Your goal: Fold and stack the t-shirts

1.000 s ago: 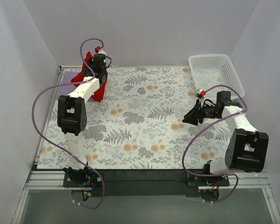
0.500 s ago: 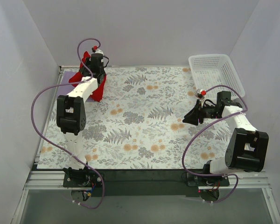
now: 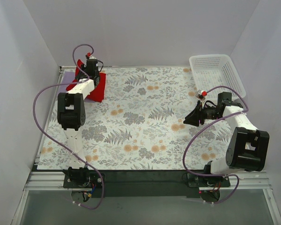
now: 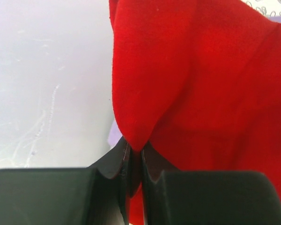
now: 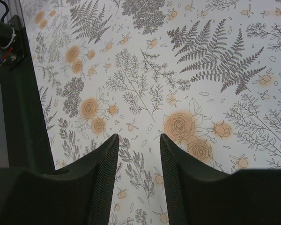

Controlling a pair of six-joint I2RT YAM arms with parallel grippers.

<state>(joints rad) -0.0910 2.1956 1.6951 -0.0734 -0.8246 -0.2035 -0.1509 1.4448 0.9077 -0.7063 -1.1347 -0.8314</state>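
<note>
The red t-shirt (image 3: 96, 86) is bunched at the far left corner of the table, partly lifted. My left gripper (image 3: 83, 71) is shut on a fold of it; in the left wrist view the red cloth (image 4: 192, 79) fills the middle and right of the frame and is pinched between my left gripper's (image 4: 135, 151) jaws. The lavender t-shirt (image 3: 66, 79) shows only as a thin strip under the red one, and as a sliver in the left wrist view (image 4: 113, 136). My right gripper (image 3: 187, 119) is open and empty above the floral cloth at the right, also seen in the right wrist view (image 5: 138, 140).
A white mesh basket (image 3: 217, 75) stands at the far right corner. The floral tablecloth (image 3: 145, 117) covers the table. White walls close in the left, back and right sides. Purple cables loop off both arms.
My left gripper has moved left and down, pulling the red t-shirt with it so it lies more over the lavender one. The right arm has not moved.
</note>
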